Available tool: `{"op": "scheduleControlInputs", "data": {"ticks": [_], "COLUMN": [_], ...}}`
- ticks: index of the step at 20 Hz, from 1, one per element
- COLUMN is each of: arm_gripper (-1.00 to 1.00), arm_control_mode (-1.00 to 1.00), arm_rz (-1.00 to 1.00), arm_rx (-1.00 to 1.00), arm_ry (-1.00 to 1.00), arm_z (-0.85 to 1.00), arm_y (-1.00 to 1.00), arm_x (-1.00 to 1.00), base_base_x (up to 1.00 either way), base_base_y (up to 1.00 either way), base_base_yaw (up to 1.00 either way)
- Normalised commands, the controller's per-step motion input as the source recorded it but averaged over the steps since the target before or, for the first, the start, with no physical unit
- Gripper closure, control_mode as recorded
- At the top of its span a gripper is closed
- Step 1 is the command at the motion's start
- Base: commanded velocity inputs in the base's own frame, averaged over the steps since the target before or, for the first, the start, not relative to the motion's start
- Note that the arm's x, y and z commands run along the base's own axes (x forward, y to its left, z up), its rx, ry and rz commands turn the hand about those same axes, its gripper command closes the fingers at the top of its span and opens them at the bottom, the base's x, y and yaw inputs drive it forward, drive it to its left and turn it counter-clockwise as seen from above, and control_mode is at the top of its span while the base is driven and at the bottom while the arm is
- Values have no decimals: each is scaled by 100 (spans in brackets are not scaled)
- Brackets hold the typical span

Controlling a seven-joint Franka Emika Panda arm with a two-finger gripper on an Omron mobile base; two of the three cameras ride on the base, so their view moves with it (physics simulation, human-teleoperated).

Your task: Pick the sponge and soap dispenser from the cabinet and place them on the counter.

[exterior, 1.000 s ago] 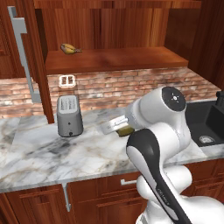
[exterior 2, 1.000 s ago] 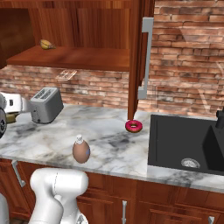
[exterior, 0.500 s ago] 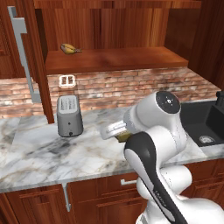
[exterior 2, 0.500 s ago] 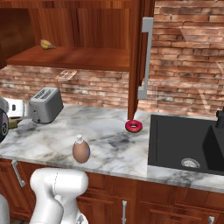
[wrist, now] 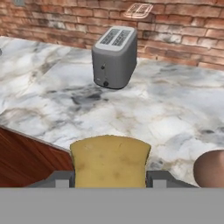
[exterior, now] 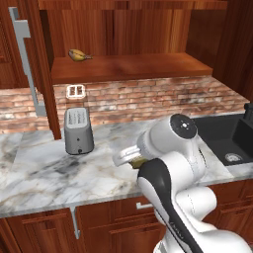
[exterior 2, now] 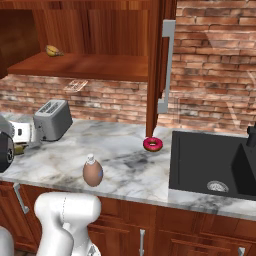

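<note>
A white-and-grey veined marble worktop [exterior: 44,178] ran beneath a red brick wall [exterior 2: 215,55], with a black sink [exterior 2: 205,160] set in at one end. Above hung the open dark reddish-brown wooden cabinet [exterior: 128,66]. One grey toaster [exterior: 78,130], one red doughnut [exterior 2: 152,144], one banana [exterior: 79,55] on the shelf, and one tan-brown egg-shaped soap dispenser [exterior 2: 92,171] stood on the worktop. The hand [wrist: 109,181], partly closed, gripped one yellow sponge [wrist: 109,162] above the worktop edge.
</note>
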Motion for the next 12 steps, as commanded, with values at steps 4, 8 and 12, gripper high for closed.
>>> {"op": "scheduleControlInputs", "data": {"ticks": [4,8,12], "arm_gripper": [100,100,100], "arm_control_mode": [-100,-100,-100], "arm_rz": [0,0,0], "arm_rx": [0,0,0], "arm_ry": [0,0,0], "arm_z": [-28,-29,-12], "arm_y": [0,0,5], "arm_x": [16,25,24], "base_base_x": [0,0,0], "base_base_y": [0,0,0], "base_base_yaw": [0,0,0]}}
